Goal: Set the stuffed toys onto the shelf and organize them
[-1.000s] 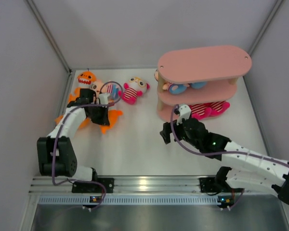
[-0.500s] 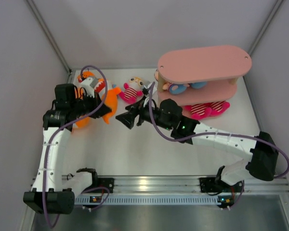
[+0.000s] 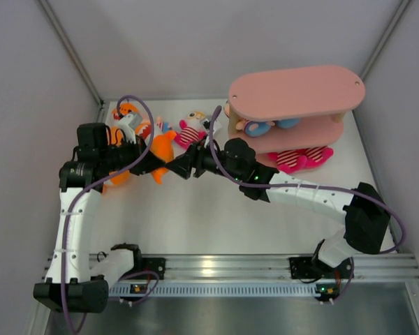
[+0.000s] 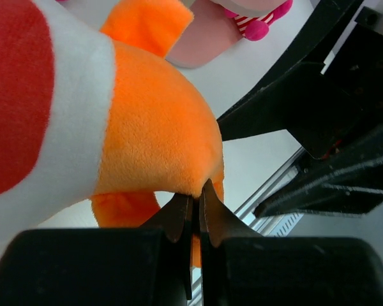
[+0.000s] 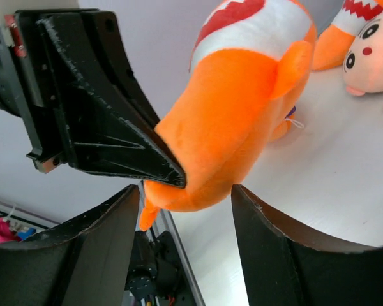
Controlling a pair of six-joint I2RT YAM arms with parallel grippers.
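Left gripper (image 4: pixel 195 205): closed almost fully, with a thin fold at the tail end of an orange shark (image 4: pixel 154 131) pinched between its tips.
Right gripper (image 5: pixel 184 191): wide open and holding nothing. One finger stands on each side of the shark's lower body, and neither touches it.
Shark's place: at the left middle of the table (image 3: pixel 216 216), between the two grippers, and apparently lifted off the surface.
Shark's long axis: it runs from the pinched tail near the gripper tips up to the red-and-white mouth at the far end, roughly crosswise to the right gripper's opening.
Key relation: the right gripper faces the left one tip to tip, so the shark lies straight ahead inside its open span, ready for a handover.
Shelf (image 3: pixel 297 91): well to the right of the shark, on the right arm's side, so that arm is the nearer carrier.
Already shelved: a striped doll (image 3: pixel 302 158) on the bottom tier and a blue toy (image 3: pixel 260 128) on the middle tier.
On the table: another striped doll (image 3: pixel 190 132) just beyond the shark.
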